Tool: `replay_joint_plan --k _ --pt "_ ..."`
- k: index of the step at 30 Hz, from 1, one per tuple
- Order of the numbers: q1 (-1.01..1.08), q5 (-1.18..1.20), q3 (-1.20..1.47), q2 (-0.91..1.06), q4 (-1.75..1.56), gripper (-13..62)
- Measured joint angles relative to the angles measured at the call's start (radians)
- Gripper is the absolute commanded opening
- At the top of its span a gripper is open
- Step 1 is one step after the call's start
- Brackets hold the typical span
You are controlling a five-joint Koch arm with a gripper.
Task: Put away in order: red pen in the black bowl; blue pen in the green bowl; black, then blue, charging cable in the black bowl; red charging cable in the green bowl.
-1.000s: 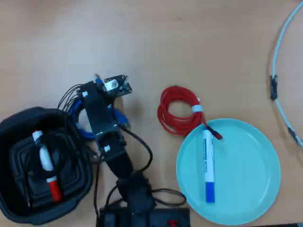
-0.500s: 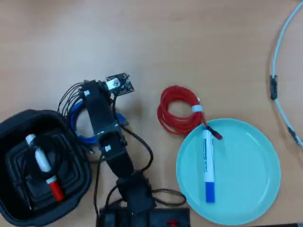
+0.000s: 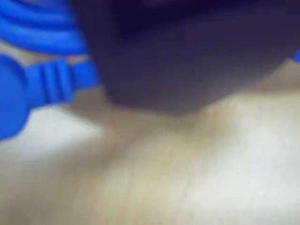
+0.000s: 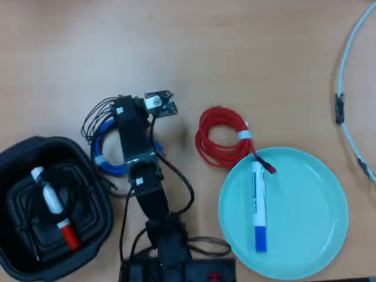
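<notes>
Only the red pen binned; blue cable [image 4: 108,154] and red cable [image 4: 220,137] remain on table. Gripper [image 4: 130,126] state indeterminable.

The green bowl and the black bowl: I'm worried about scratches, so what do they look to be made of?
The green bowl looks like smooth moulded plastic or melamine: even mint colour, soft sheen, thin rim. The black bowl seems to be thin matte plastic, with rounded corners and a ribbed pattern pressed into its base. Neither can be confirmed from the overhead view alone.
</notes>
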Motion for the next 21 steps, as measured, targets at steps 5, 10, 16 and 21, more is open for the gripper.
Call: replay_joint_plan --k 5,10,16,21 --pt "0.043 -0.118 0.003 0.101 0.060 -6.7" --pt "0.078 -0.281 0.003 0.282 0.080 -6.7" --pt "0.101 -0.403 0.003 0.443 0.123 -6.7" --pt "0.161 -0.543 0.003 0.529 0.130 -6.7"
